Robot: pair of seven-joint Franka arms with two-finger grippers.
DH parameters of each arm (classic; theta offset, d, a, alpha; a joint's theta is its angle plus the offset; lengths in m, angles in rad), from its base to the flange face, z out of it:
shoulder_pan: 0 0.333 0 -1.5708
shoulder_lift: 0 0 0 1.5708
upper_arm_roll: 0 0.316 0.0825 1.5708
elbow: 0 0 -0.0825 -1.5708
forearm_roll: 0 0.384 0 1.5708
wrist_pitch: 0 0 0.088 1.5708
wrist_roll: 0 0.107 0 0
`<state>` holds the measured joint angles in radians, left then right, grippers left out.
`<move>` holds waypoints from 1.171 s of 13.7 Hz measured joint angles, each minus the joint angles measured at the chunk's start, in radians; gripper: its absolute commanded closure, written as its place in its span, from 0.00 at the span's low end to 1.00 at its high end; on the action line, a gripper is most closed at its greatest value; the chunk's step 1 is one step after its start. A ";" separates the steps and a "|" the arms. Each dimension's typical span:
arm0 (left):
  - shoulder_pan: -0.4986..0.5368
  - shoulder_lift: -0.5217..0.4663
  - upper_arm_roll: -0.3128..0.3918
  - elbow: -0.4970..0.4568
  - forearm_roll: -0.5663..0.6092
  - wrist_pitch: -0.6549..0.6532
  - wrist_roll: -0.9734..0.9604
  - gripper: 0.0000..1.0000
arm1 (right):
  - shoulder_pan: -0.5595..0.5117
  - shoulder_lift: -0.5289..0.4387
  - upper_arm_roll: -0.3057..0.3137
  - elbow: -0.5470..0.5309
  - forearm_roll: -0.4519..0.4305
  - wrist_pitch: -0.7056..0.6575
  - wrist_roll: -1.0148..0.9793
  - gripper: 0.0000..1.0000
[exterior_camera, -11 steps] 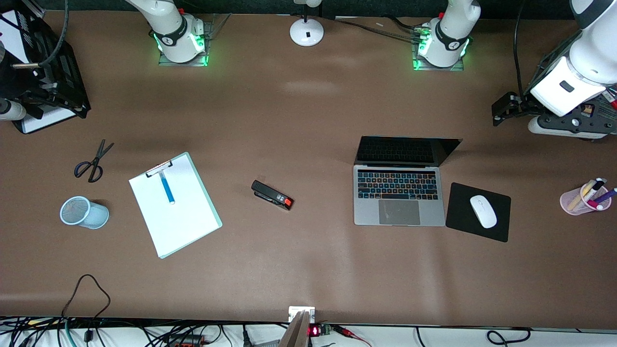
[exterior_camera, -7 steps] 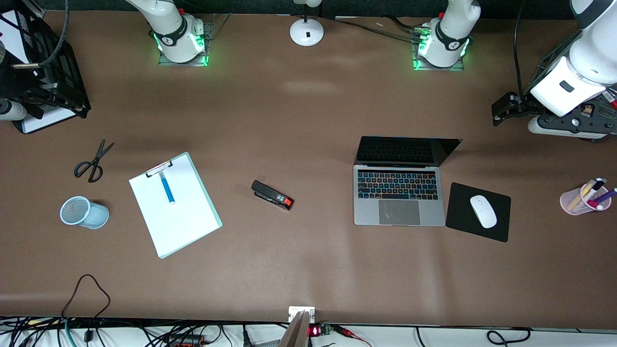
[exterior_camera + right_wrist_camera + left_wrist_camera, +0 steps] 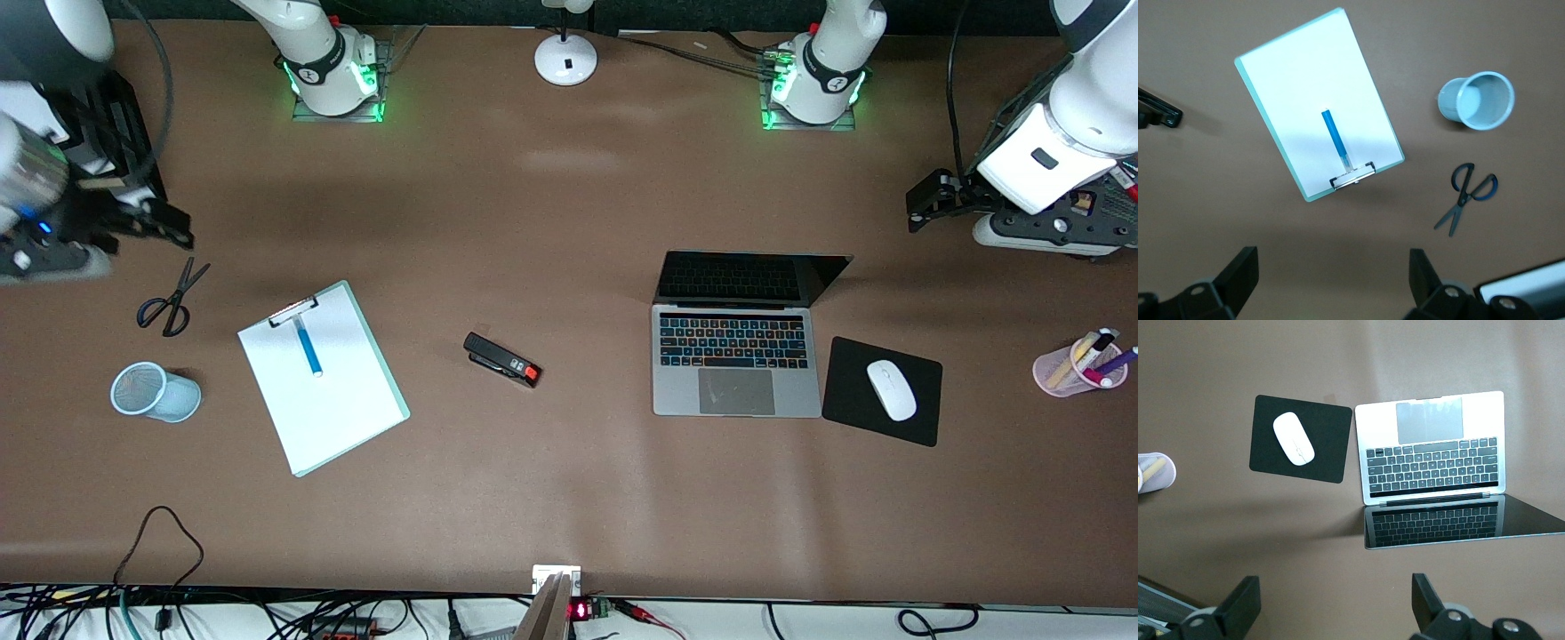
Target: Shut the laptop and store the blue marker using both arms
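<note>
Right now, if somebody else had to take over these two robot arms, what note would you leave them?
Left gripper: open, empty, up at the left arm's end of the table.
Right gripper: open, empty, above the scissors.
Laptop: lid open, beside the mouse pad.
Blue marker: lying on the clipboard, near the blue cup.
Done: nothing yet.
Left: close the laptop, store the marker.

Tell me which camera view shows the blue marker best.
The right wrist view: the blue marker lies in full view on the clipboard, its pale tip beside the clip. The front view shows it smaller. The left wrist view misses it entirely.
</note>
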<state>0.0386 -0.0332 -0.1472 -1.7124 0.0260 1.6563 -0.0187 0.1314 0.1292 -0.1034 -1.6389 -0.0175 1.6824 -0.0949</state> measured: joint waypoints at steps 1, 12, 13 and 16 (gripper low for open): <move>0.000 0.001 0.000 0.000 0.000 0.000 0.000 0.00 | 0.000 0.037 0.000 -0.011 0.000 0.045 -0.033 0.00; -0.004 0.122 -0.003 0.066 0.000 -0.022 0.001 0.88 | 0.004 0.392 0.008 -0.035 0.000 0.380 -0.276 0.41; -0.005 0.122 -0.003 0.070 0.000 -0.044 0.001 0.95 | 0.008 0.416 0.013 -0.035 0.000 0.405 -0.277 0.45; -0.008 0.122 -0.004 0.086 0.000 -0.101 0.001 1.00 | 0.037 0.472 0.019 -0.034 0.000 0.469 -0.278 0.50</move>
<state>0.0303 0.0889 -0.1514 -1.6267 0.0259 1.5557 -0.0179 0.1688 0.6012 -0.0841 -1.6733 -0.0175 2.1513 -0.3724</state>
